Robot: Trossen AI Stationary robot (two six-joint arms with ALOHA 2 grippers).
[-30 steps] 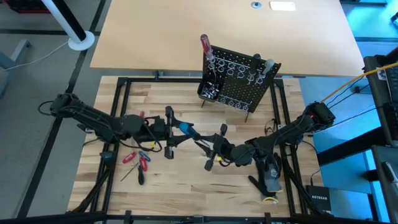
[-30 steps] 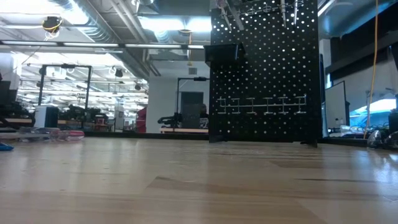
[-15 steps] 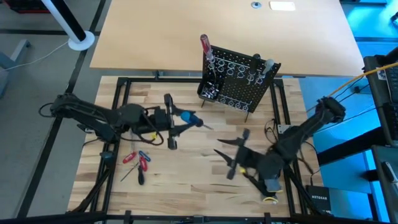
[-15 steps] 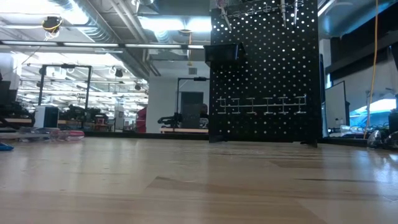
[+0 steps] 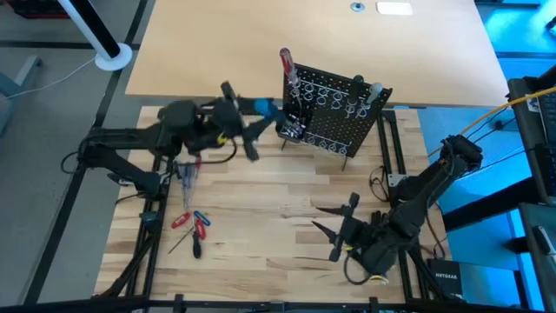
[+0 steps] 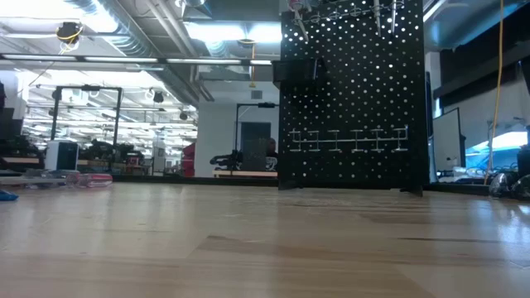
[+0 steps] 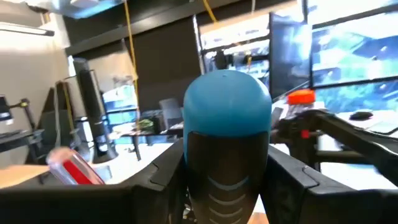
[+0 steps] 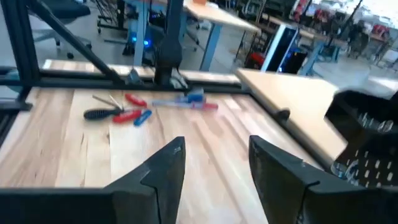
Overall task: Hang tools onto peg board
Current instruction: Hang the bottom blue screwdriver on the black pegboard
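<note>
My left gripper is raised at the far left of the table, just left of the black peg board. It is shut on a screwdriver with a blue-and-black handle. The peg board stands upright and also shows in the low view; a red-handled tool sticks up from its top left corner. My right gripper is open and empty near the table's front right. Loose red, blue and black tools lie on the table at the near left. My left gripper pinches the black ribbed part of the handle between its two fingers, just below the handle's rounded blue end. The fingers come roughly level from the table's left. The screwdriver is lifted clear of the table.
A few more tools lie under the left arm. The right wrist view shows the loose tools across bare wood. A black-and-grey glove lies under the right arm. A pale tabletop lies behind the board.
My left gripper has carried the blue screwdriver from the table's middle up and toward the far edge, to just left of the peg board. My right gripper has drawn back from it toward the near right corner.
</note>
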